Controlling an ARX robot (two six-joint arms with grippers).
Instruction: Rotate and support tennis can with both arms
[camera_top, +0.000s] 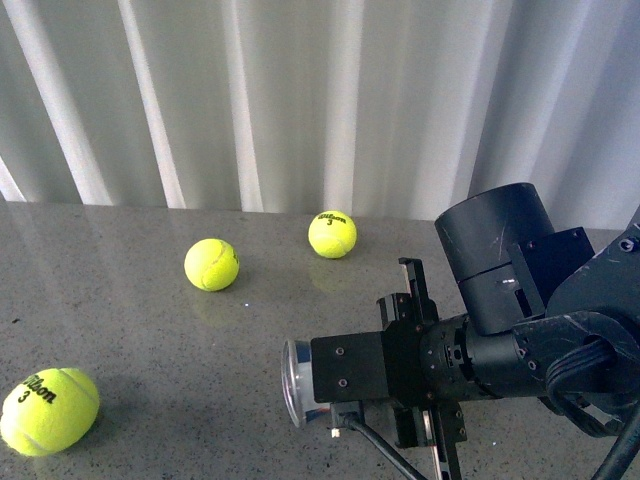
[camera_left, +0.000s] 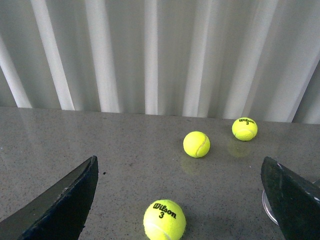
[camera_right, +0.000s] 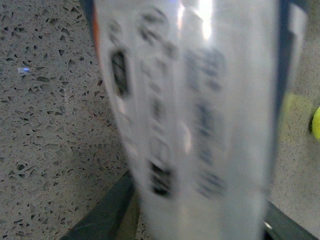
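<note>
Front camera: the tennis can (camera_top: 296, 396) lies on its side at about 5 o'clock, just above or on the speckled table (camera_top: 120, 320); I cannot tell which. Its metal rim pokes out past my right gripper (camera_top: 345, 380).

Three tennis balls (camera_top: 212, 264) sit loose between 8 o'clock and centre.

To do this step well, I judge I should turn the right wrist slowly with a firm grip. I would then bring the left arm in to cradle the free rim end, steering clear of the balls.

The right jaws sit wide apart, one on each side of the label, and look clamped on the can, though that wrist picture is blurred. My left gripper (camera_left: 179, 165) gapes wide and holds nothing, with the can's rim just beside one of its fingers.
</note>
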